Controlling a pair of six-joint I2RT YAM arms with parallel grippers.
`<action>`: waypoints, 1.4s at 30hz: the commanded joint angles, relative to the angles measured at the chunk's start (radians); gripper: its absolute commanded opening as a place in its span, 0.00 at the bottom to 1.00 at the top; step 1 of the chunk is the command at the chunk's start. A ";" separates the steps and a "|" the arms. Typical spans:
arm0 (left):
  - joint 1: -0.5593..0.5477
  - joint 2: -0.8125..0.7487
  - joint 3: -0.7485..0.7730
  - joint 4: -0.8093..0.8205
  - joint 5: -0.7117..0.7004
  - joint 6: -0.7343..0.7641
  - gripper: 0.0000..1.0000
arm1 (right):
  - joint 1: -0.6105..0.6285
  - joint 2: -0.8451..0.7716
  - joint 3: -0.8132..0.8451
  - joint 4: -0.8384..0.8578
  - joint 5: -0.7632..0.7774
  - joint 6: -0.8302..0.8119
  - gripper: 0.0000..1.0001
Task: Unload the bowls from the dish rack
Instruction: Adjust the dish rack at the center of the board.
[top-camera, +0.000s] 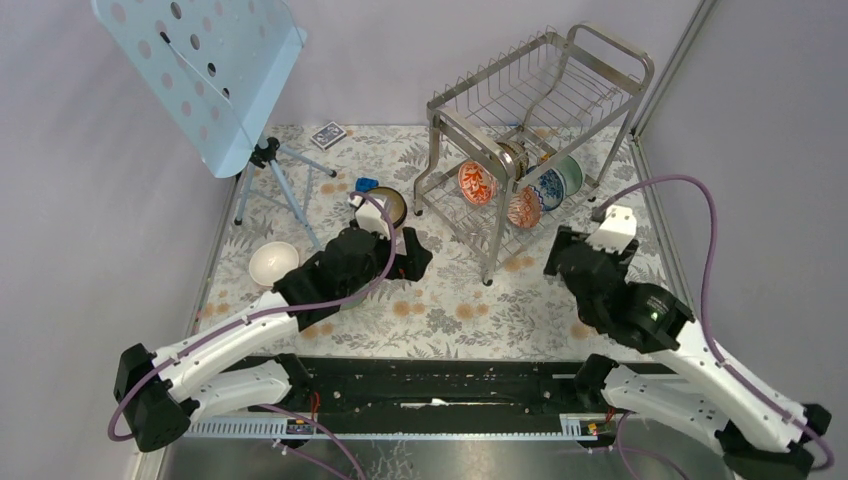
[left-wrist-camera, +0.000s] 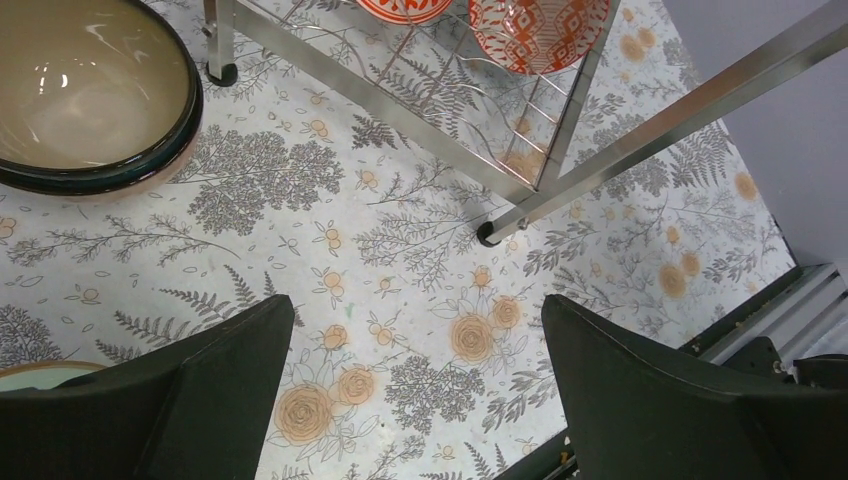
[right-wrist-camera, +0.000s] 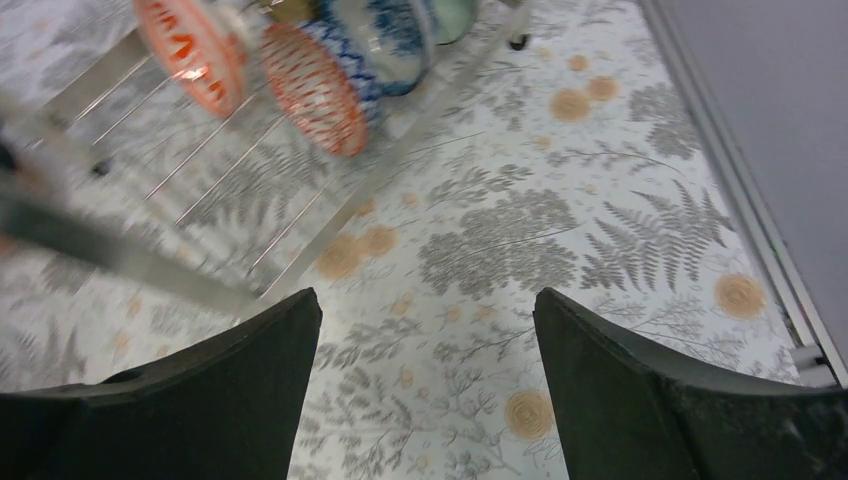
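On the lower tier of the rack (top-camera: 495, 235), bowls (top-camera: 523, 208) stand on edge, just ahead and left of the right hand (right-wrist-camera: 425, 300), the nearer one. Both it and the left hand (left-wrist-camera: 418, 305) are spread, empty.

Overhead view from behind; wrist views close, downward, sharing the dish rack (top-camera: 496, 210)

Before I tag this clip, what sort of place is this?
Probably a lab test cell, not a home kitchen: plain grey walls box in a floral-clothed table, a steel dish rack of bowls stands on it, and a perforated blue music stand sits nearby.
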 joint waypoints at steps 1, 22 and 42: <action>-0.005 -0.001 0.002 0.065 0.022 -0.037 0.99 | -0.322 0.033 -0.038 0.227 -0.264 -0.189 0.86; -0.006 -0.050 -0.085 0.028 0.043 -0.121 0.98 | -0.695 0.388 -0.312 1.139 -0.667 -0.285 0.69; -0.005 -0.030 -0.044 0.028 0.022 -0.119 0.98 | -0.696 0.504 -0.426 1.513 -0.709 -0.478 0.62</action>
